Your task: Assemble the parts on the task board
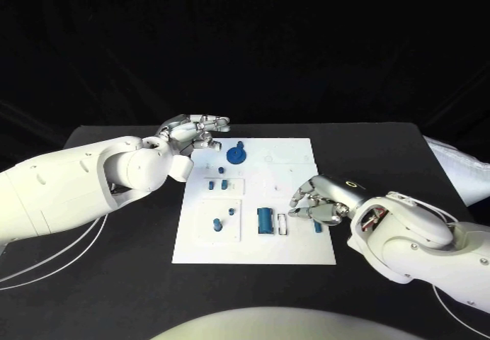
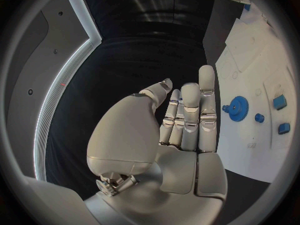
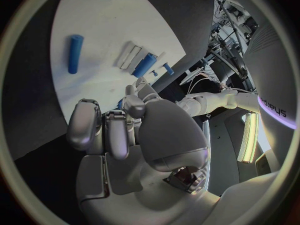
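Observation:
The white task board (image 1: 296, 159) lies mid-table. A blue gear (image 1: 237, 154) (image 2: 238, 108) stands near its far left corner, and small blue pegs (image 1: 217, 185) stand below it. A long blue part (image 1: 265, 220) (image 3: 145, 64) lies beside a white slot (image 1: 283, 225). My left hand (image 1: 194, 131) (image 2: 187, 120) hovers off the board's far left corner, fingers straight, holding nothing. My right hand (image 1: 321, 200) (image 3: 125, 130) is over the board's right edge with fingers curled; a bit of blue (image 3: 120, 104) shows past its fingertips, a part lying on the board, and the hand holds nothing. A blue peg (image 1: 318, 227) (image 3: 75, 53) lies just beside that hand.
More small blue pieces (image 1: 217, 225) stand on the raised plate (image 1: 219, 234) at the board's near left. A white cloth-like thing (image 1: 459, 170) lies at the table's right edge. Black table surface (image 1: 122, 283) surrounds the board.

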Available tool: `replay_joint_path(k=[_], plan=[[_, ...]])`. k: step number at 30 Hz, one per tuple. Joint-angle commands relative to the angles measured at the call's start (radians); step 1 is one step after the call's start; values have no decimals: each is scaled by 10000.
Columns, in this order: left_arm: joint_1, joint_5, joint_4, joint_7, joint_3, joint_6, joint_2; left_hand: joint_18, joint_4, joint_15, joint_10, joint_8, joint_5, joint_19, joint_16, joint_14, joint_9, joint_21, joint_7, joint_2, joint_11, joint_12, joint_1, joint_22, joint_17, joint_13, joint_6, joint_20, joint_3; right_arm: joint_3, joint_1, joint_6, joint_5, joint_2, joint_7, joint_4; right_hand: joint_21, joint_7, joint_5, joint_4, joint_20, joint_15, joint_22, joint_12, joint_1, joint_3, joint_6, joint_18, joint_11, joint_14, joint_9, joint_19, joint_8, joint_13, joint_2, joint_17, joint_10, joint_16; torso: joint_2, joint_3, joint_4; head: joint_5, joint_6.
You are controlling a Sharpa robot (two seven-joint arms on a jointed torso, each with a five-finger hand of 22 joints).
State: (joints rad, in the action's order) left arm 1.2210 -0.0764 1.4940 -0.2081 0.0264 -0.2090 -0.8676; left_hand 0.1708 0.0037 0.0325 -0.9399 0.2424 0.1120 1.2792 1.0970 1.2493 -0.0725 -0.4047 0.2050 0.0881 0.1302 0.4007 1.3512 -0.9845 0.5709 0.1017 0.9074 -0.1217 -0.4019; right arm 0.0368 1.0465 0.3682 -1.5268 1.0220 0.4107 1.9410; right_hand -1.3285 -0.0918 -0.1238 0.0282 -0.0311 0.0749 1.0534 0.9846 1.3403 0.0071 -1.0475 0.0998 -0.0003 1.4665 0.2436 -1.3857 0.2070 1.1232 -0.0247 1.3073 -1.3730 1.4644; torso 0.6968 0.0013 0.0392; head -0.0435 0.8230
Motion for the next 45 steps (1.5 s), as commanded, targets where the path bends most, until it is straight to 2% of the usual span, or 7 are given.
replay_joint_path(k=[1,8,14,21,32,40,45], plan=[[4,42,30,-56,-4,173,-3,93,-51,11,69,19,12,-16,33,-63,0,38,-23,-19,-32,45,43,10,-11,-11,-53,-54,16,5,74,137,805,355,-89,37,-3,-48,-241,187,-108,-131,-18,-85,-256,-72,118,-71,103,692,-79,12,-170,-44,36,785,30,-70,-18,-2,34,81,-39],[2,42,41,-66,1,181,-20,93,-51,11,69,19,12,-16,33,-63,0,38,-23,-19,-32,45,43,10,-11,-11,-53,-54,16,33,114,-366,-36,920,650,4,12,-61,-542,542,-180,-166,-43,-200,-612,-220,8,-50,132,682,-170,32,-327,-109,119,720,86,-119,-27,23,77,212,-97],[-10,42,28,-69,11,198,-2,93,-51,11,69,19,12,-16,33,-63,0,38,-23,-19,-32,45,43,10,-11,-11,-53,-54,16,74,35,-680,-431,1060,1093,-100,53,-8,-572,698,-177,-144,-119,-313,-688,-244,-202,-32,96,659,-179,64,-323,-184,127,607,125,-197,-21,20,79,277,-115],[-28,43,15,-72,18,207,2,93,-51,11,69,19,12,-16,33,-63,0,38,-23,-19,-32,45,43,10,-11,-11,-53,-54,16,93,-140,-914,-548,872,1324,-226,73,30,-576,914,-155,-118,-142,-370,-821,-320,-356,-27,67,654,-197,73,-350,-216,205,574,138,-228,-13,19,43,296,-125],[-36,45,14,-73,20,209,-10,93,-51,11,69,19,12,-16,33,-63,0,38,-23,-19,-32,45,43,10,-11,-11,-53,-54,16,97,-301,-1175,-581,541,1647,-421,94,77,-642,1203,-135,-95,-167,-394,-944,-384,-527,-24,36,651,-205,78,-363,-223,240,537,133,-260,-12,19,64,278,-92],[-38,83,12,-70,21,217,-11,92,-55,17,98,62,12,-19,48,-66,0,40,-18,-26,-26,87,42,16,-16,-21,-83,-59,20,97,-340,-1365,-716,394,1681,-499,96,119,-674,1264,-118,-72,-165,-404,-899,-373,-640,-23,4,652,-189,75,-331,-226,247,534,132,-266,-19,14,42,277,-80],[-39,90,10,-69,21,221,-13,92,-55,17,98,62,12,-19,48,-66,0,40,-18,-26,-26,87,42,16,-16,-21,-83,-59,20,98,-394,-1626,-1112,222,1693,-564,102,164,-597,1206,-83,-33,-165,-418,-649,-313,-731,-22,-40,655,-177,72,-318,-226,298,535,134,-270,-20,18,54,262,-77]])
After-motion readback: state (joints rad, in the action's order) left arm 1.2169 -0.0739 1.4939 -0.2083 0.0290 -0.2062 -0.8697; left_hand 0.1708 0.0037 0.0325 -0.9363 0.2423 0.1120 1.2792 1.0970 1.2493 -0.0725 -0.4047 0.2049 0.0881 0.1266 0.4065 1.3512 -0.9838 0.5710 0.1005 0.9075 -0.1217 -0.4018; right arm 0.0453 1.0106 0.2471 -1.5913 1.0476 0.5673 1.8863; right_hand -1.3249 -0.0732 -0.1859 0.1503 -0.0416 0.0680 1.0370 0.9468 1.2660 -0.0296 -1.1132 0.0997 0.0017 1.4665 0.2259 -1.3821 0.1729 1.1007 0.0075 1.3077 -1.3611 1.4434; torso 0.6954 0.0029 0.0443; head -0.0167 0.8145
